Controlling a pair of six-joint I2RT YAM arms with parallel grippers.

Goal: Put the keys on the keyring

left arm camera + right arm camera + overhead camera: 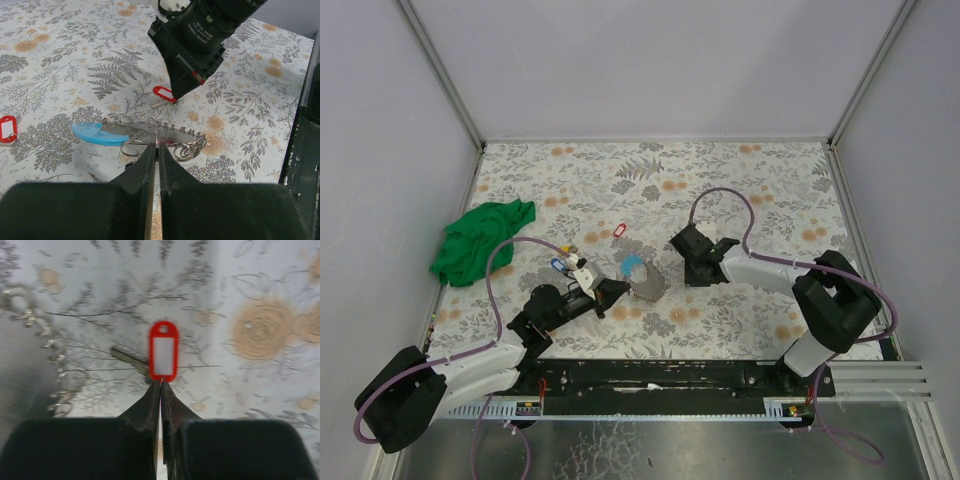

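1. Left tool (157, 148): found clenched on the thin grey keyring (100, 135) with light-blue arc, held above the floral surface (60, 60).
2. Right tool (161, 385): set against red-tagged metal key (163, 351); grip cannot be determined.

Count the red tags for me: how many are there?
2. One red tag lies at the right gripper's tips; the other lies alone farther back. Others may hide beneath the arms.

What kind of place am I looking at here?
Probably a robot lab test cell: two arms bolted to a rail, plain walls framed by metal posts, and a floral tabletop.
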